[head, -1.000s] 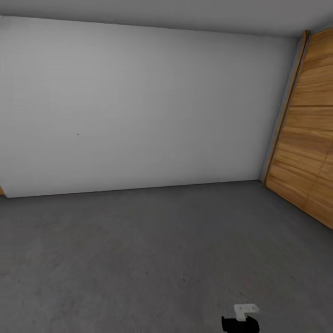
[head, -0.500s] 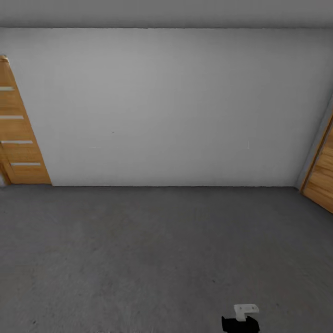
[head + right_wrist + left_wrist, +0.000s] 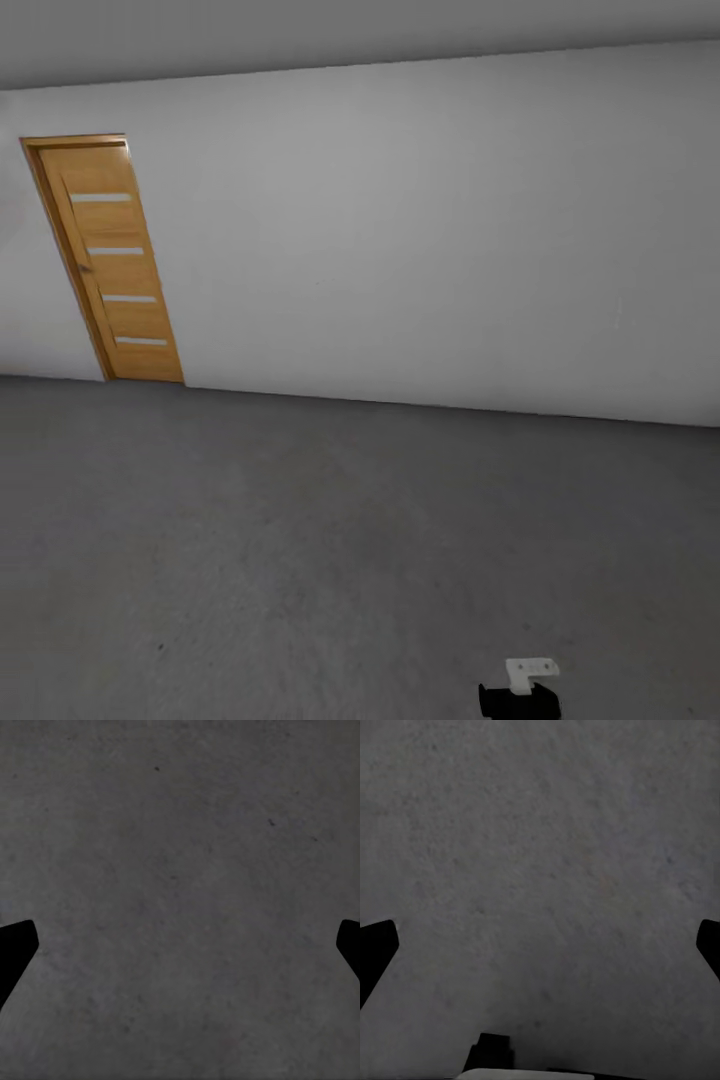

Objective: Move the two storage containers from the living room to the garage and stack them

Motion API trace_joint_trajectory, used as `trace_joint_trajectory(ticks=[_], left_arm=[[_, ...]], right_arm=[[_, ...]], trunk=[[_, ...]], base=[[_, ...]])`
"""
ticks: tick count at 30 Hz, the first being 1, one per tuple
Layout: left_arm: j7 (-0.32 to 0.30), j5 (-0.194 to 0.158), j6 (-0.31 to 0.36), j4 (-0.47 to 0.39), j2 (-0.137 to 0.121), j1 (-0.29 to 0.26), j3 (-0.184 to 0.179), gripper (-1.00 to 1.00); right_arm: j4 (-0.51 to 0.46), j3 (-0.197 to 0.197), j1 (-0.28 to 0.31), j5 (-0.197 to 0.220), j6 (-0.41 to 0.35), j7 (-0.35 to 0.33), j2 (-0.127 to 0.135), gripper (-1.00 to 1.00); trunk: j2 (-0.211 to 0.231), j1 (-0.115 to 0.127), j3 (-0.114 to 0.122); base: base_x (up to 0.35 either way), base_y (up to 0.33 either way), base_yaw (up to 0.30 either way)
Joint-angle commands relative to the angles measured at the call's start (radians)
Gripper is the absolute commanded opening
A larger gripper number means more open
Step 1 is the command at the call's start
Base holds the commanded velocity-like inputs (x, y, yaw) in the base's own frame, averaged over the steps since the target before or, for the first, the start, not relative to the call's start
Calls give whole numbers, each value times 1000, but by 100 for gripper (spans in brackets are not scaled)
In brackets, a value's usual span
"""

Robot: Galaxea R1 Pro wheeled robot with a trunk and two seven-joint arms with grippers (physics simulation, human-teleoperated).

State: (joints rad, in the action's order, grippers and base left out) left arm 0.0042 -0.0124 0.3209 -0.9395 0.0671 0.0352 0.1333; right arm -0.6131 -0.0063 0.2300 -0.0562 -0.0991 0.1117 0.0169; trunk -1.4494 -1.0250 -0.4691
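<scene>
As the head view swings left off the slatted door to a narrow wooden door [image 3: 105, 258], both claws, left claw [image 3: 540, 945] and right claw [image 3: 180, 945], hang open and empty over the garage floor [image 3: 330, 540], suggesting the robot is leaving to fetch a container.

The rough concrete floor [image 3: 300, 540] is dark grey with tiny darker specks. The flat wall [image 3: 420, 240] is plain white-grey. The tall wooden door [image 3: 108, 262] is orange-brown with four thin pale stripes across it.

Flat, even, sourceless light, white wall [image 3: 420, 240] softly shaded, dim grainy floor [image 3: 300, 550], slightly soft render, tilted wide-angle lines
</scene>
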Motion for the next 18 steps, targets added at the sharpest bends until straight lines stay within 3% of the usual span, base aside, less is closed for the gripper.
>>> trace_joint_trajectory(ticks=[1,4,9,14,18], left_arm=[[0,-1,6,-2,1,0,2,100],[0,-1,-7,-2,0,0,2,100],[2,-1,-43,6,1,0,2,100],[2,-1,-51,29,2,0,-1,100],[1,-1,-52,33,2,0,-1,100]], right_arm=[[1,0,-1,-5,-6,-4,0,100],[49,0,-6,-6,57,-9,3,100],[203,-1,-10,-10,292,-9,11,100],[356,0,-17,-11,417,-12,30,100],[589,1,-29,-12,686,-12,40,100]], trunk=[[-1,0,-1],[-1,0,-1],[-1,0,-1],[-1,0,-1],[-1,0,-1]], base=[[0,22,300],[0,9,300],[0,2,300],[0,0,300],[0,0,300]])
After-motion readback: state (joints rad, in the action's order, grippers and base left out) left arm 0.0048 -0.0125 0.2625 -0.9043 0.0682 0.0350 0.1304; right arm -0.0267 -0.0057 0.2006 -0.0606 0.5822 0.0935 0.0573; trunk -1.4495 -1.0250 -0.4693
